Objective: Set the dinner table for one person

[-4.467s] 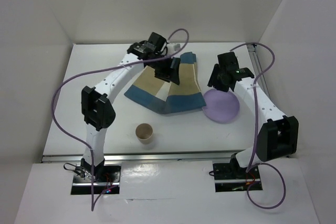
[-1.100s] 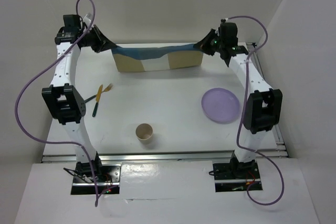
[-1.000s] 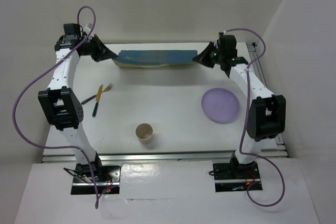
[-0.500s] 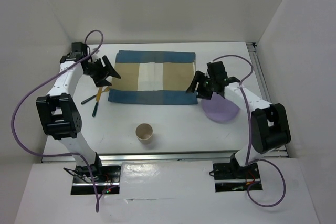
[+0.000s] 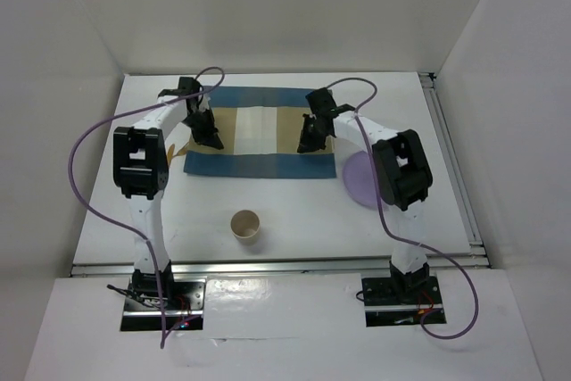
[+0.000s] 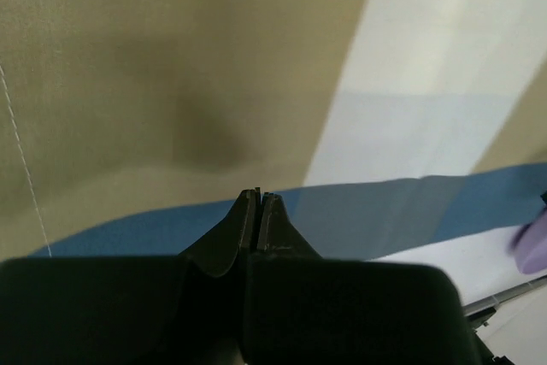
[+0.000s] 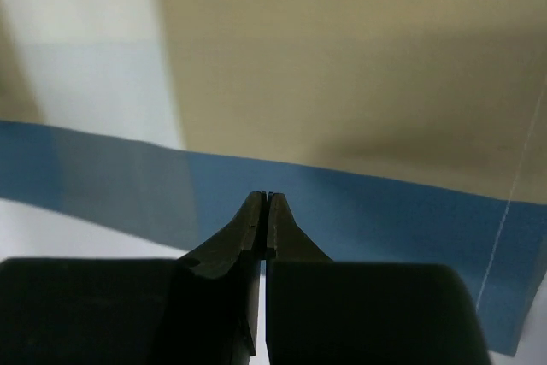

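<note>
The dinner table is a white tabletop. A blue-and-tan striped placemat lies flat on its far middle. My left gripper hangs over the mat's left tan panel, and my right gripper over its right tan panel. In the left wrist view the gripper is shut with nothing between the jaws, above the mat's blue band. The right wrist view shows that gripper shut and empty too, over the blue band.
A brown paper cup stands upright in front of the mat. A purple plate lies right of the mat, partly behind my right arm. A tan utensil tip peeks out at the mat's left edge. Metal rails line the table's right side.
The mat, held stretched in the air a second ago, now lies flat. Both grippers let go at its side edges, moved inward over it and shut.
</note>
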